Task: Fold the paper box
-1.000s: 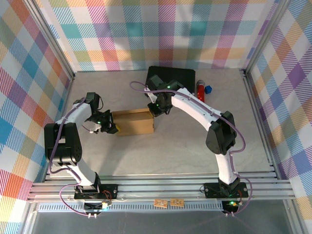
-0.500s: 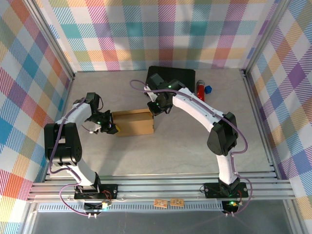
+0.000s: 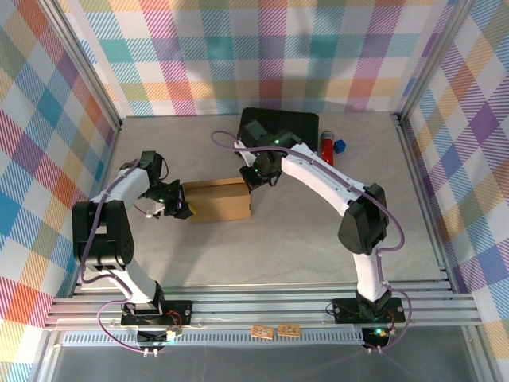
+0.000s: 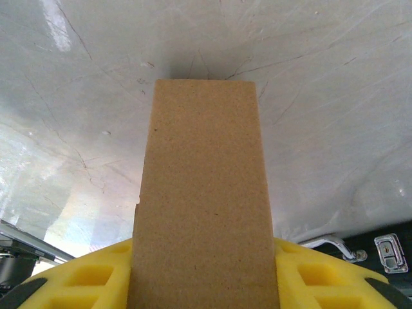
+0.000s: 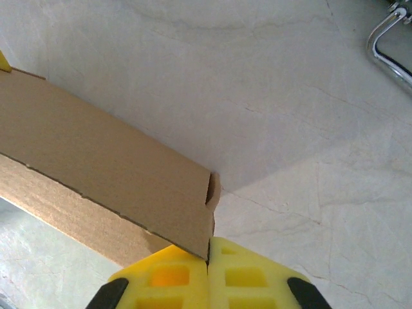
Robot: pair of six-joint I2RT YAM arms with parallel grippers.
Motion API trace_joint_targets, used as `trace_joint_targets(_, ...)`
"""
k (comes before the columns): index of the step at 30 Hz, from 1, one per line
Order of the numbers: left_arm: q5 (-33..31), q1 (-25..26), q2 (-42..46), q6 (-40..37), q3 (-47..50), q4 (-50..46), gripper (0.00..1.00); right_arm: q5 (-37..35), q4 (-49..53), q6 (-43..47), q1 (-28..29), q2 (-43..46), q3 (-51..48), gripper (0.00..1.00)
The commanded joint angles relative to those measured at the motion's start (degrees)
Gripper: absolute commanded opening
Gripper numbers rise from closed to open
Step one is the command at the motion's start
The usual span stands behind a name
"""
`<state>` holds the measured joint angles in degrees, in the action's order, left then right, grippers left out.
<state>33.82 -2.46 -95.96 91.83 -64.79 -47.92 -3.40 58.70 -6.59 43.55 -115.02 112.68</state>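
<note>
Box [image 3: 219, 199]: brown cardboard, mid-table [image 3: 238, 263], on the near side of black case [image 3: 290, 126]
Left gripper [image 3: 180, 207]: at box's left end, yellow fingers [image 4: 77, 286] clasping it from both sides
Right gripper [image 3: 251, 180]: at box's far right corner, pads [image 5: 167, 277] pressed together; whether card lies between them cannot be told

black case [image 3: 296, 124] at table's [image 3: 238, 247] far edge | red cylinder [image 3: 325, 147] beside it | blue block [image 3: 340, 146] (small) just right of cylinder
</note>
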Motion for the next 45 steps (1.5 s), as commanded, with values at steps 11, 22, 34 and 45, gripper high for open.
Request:
trace_joint_targets(11, -1.4, -1.0, 0.5, 2.3, -2.9, -5.2, 0.23, -2.3, 0.5, -17.6, 0.3, 2.8, 1.4, 0.00)
trace_joint_targets(22, -0.5, -1.0, 1.1, 3.7, -0.5, -2.9, 0.23, -3.9, -2.2, -26.7, 1.2, 3.5, -1.2, 0.00)
trace_joint_targets(34, -0.3, -1.0, 1.4, 3.6, -0.1, -2.4, 0.23, -5.1, -3.6, -30.8, 2.1, 3.8, -2.8, 0.00)
trace_joint_targets(45, 0.2, -0.9, 1.7, 3.9, 0.2, -1.6, 0.23, -9.3, -5.2, -35.5, 4.1, 4.8, -6.1, 0.00)
